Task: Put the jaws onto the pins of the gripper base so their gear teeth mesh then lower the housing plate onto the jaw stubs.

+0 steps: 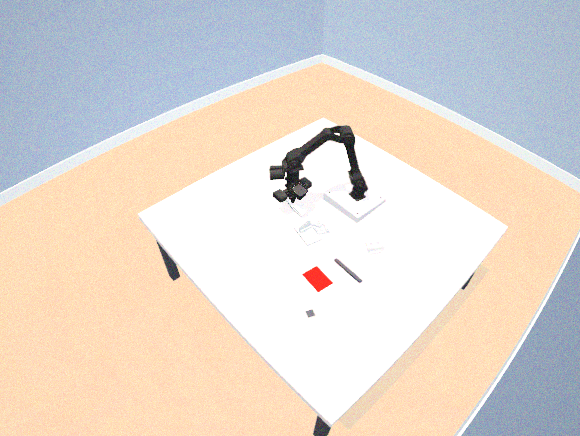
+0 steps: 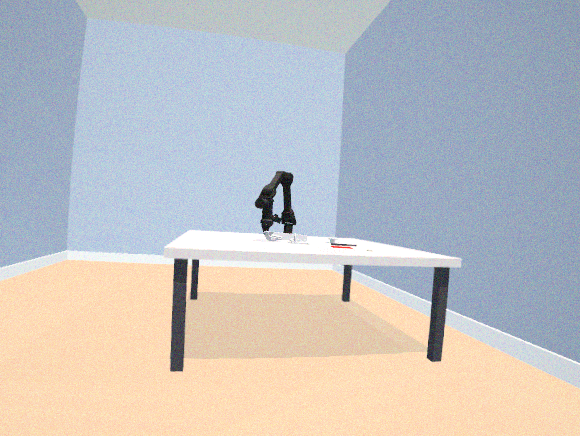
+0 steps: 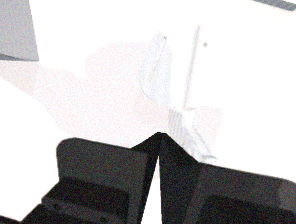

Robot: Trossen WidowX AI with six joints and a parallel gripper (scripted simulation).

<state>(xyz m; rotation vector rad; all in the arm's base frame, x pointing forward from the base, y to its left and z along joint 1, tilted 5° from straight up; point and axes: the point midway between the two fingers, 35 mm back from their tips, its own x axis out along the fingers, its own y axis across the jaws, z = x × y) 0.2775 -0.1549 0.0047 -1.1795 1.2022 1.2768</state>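
Note:
My gripper (image 1: 293,200) (image 2: 266,231) (image 3: 160,136) points down with its fingertips together, shut on nothing. Just ahead of the fingertips in the wrist view lies a white part with ribbed, tooth-like edges (image 3: 176,120), probably a jaw; it also shows beside the fingers in the top view (image 1: 300,209). A pale curved piece (image 3: 157,75) adjoins it, and whether they are one part I cannot tell. More white parts (image 1: 306,228) lie toward the table's middle. A small white part (image 1: 374,247) lies apart to the right. Washed-out white hides which is base, jaw or housing plate, and any meshing.
The arm's white mounting block (image 1: 356,211) (image 3: 17,30) stands beside the work area. A red rectangle (image 1: 317,279) (image 2: 342,247), a dark bar (image 1: 348,270) and a small dark square (image 1: 310,313) lie farther out on the white table (image 1: 225,240) (image 2: 225,250).

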